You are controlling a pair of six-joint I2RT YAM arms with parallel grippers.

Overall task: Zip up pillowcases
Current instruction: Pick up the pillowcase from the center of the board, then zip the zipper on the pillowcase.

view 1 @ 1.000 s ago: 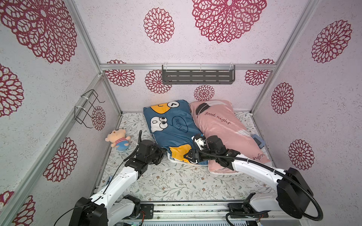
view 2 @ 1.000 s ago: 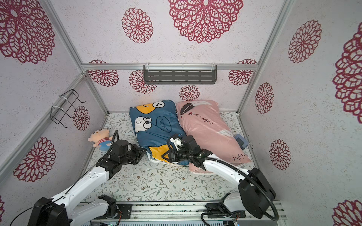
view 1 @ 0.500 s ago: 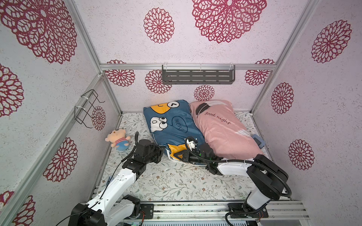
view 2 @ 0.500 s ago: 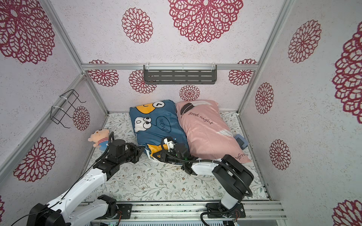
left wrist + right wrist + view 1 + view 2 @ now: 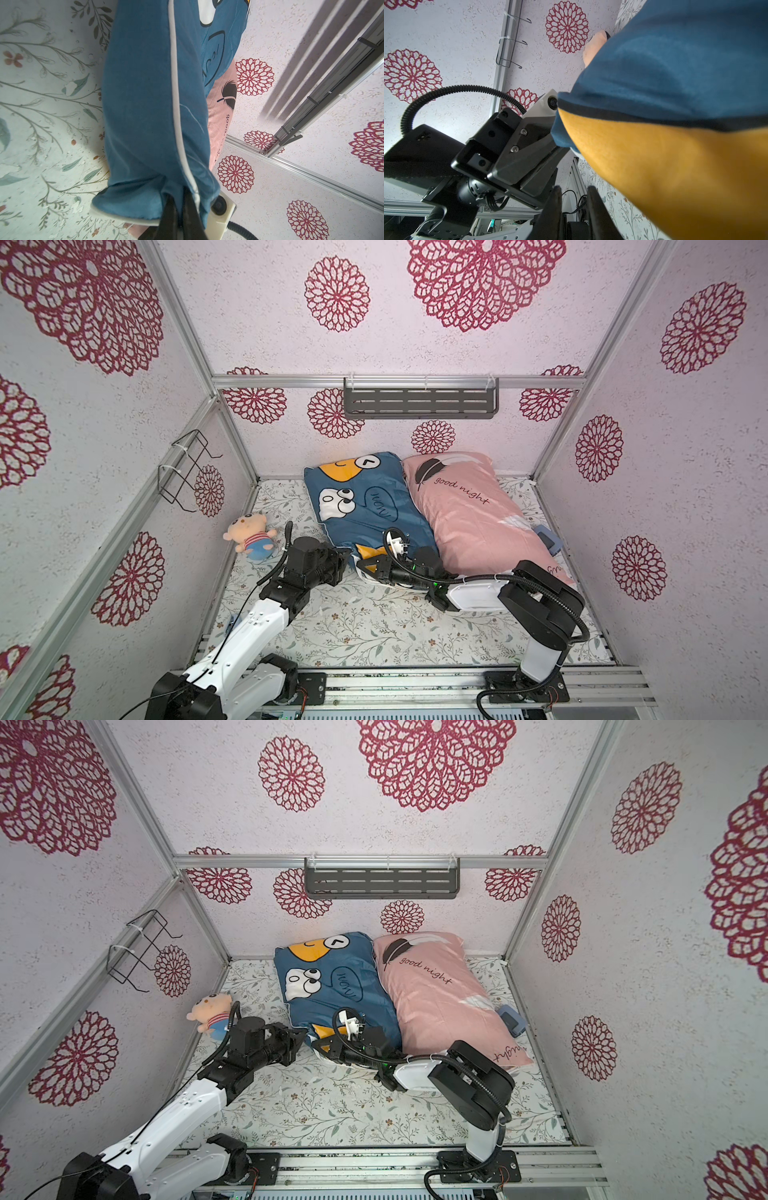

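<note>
Lying side by side toward the back of the flowery table [image 5: 353, 626]: a blue pillowcase [image 5: 361, 497] with big-eyed cartoon faces and a pink pillowcase [image 5: 469, 514] with a black feather, touching along their long sides. Pinching the near corner of the blue pillowcase tight with the left end effector [image 5: 179, 197], with fabric squeezed between its closed jaws. Holding the right end effector [image 5: 575, 195] low, just beside the yellow patch on that same near end, jaws a little apart with nothing between them. No grip on the pink pillowcase. No zip pull or zip teeth to be found in any view, only a white trim line along the blue side, so no telling if either zip is shut. Seems like an early part of the job: steadying the blue one first. Probably left to do: finding its pull, sliding it all the way along, then doing the same for the pink one. Off by the left wall, a small plush doll [image 5: 249, 535], not part of this.
</note>
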